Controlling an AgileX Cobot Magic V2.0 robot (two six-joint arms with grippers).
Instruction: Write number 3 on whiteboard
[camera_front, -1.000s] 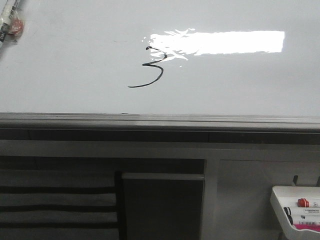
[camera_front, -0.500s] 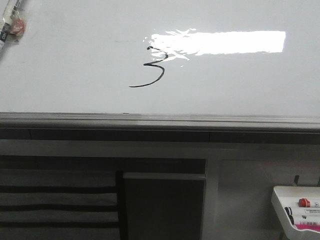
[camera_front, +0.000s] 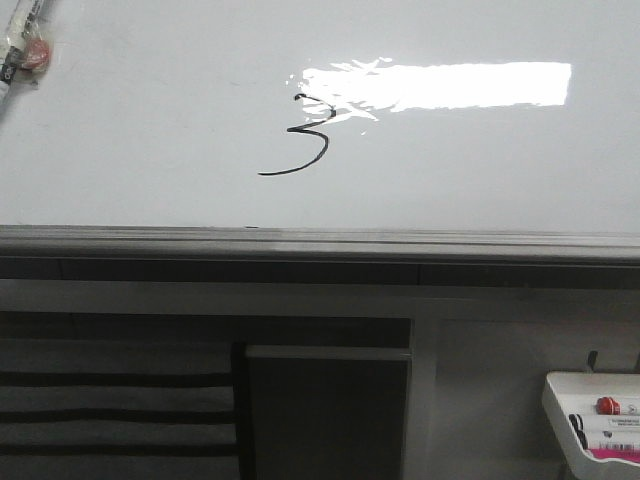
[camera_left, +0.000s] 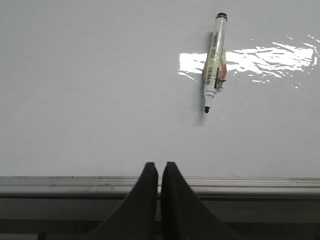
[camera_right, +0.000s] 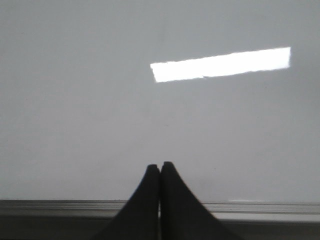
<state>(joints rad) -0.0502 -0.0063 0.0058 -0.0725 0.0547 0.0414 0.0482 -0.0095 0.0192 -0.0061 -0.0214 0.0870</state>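
A thin black slanted number 3 (camera_front: 303, 137) is drawn on the glossy whiteboard (camera_front: 150, 120), just left of a bright glare patch. An uncapped black-tipped marker lies on the board at its far left (camera_front: 18, 45); it also shows in the left wrist view (camera_left: 214, 62). My left gripper (camera_left: 159, 166) is shut and empty, over the board's grey edge rail (camera_left: 250, 182). My right gripper (camera_right: 160, 166) is shut and empty, over the rail (camera_right: 260, 206) and bare board (camera_right: 100, 100). Neither gripper shows in the front view.
A grey edge rail (camera_front: 320, 240) runs along the board's near side. Below it stand a dark panel (camera_front: 325, 410) and striped slats (camera_front: 110, 410). A small white tray (camera_front: 598, 420) with markers hangs at the lower right.
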